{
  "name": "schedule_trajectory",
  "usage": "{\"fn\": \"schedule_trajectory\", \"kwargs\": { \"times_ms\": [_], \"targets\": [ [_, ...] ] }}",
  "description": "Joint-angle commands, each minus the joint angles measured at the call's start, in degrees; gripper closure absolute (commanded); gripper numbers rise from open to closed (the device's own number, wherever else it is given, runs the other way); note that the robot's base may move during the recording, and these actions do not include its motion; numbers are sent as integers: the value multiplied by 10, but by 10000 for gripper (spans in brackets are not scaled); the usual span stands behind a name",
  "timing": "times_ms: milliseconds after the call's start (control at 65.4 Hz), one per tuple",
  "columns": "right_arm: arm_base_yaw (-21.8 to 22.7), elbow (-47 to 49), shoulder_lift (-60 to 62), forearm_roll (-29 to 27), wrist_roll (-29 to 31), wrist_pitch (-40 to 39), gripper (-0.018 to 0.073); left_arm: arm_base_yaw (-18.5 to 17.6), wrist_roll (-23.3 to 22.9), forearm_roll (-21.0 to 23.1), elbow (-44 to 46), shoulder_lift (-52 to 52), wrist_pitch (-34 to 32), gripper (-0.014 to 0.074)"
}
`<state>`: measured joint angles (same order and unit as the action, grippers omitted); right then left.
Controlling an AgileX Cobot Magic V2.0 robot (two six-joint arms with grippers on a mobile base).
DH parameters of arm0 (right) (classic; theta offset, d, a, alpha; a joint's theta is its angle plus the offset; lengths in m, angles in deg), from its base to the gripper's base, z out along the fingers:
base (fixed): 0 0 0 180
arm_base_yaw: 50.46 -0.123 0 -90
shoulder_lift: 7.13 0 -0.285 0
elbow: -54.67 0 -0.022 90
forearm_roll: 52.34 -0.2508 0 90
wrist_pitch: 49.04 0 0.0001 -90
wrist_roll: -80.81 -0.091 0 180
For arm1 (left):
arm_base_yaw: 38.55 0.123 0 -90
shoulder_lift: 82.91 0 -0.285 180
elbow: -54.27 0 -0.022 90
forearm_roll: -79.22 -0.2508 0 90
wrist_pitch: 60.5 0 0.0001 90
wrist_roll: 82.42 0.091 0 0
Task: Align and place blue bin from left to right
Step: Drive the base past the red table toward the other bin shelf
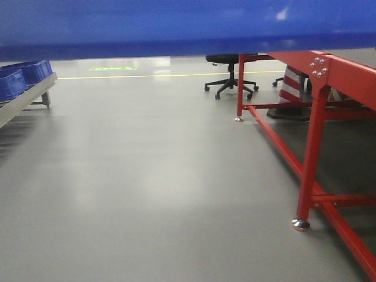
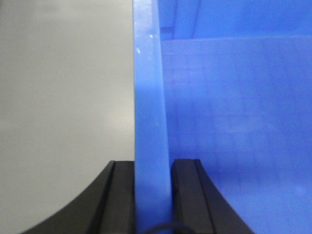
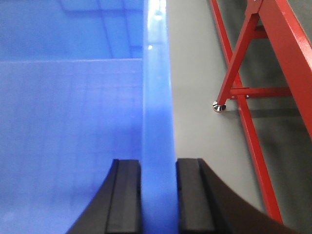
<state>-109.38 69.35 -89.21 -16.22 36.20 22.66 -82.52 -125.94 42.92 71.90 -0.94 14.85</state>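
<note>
The blue bin (image 1: 188, 26) is held up off the floor and fills the top of the front view as a blurred bright-blue band. In the left wrist view my left gripper (image 2: 152, 195) is shut on the bin's left wall rim (image 2: 150, 122), one black finger outside, one inside. In the right wrist view my right gripper (image 3: 158, 195) is shut on the opposite wall rim (image 3: 157, 112) in the same way. The bin's inside (image 3: 68, 122) shows beside each rim. Neither gripper shows in the front view.
A red steel frame (image 1: 314, 147) with chrome feet stands at the right, close to the bin's right side (image 3: 243, 63). Other blue bins (image 1: 23, 76) sit on a low rack at far left. A black office chair (image 1: 230, 73) and a striped cone (image 1: 292, 88) stand behind.
</note>
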Motion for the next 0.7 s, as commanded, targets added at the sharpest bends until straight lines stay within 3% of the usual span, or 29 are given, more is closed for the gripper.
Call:
{"fn": "schedule_trajectory", "kwargs": {
  "times_ms": [0, 688],
  "targets": [
    [-7, 6, 3, 23, 6, -74, 631, -8, 1, 11, 7, -6, -54, 707],
    [-7, 6, 3, 23, 6, -79, 631, -8, 1, 11, 7, -6, -54, 707]
  ]
}}
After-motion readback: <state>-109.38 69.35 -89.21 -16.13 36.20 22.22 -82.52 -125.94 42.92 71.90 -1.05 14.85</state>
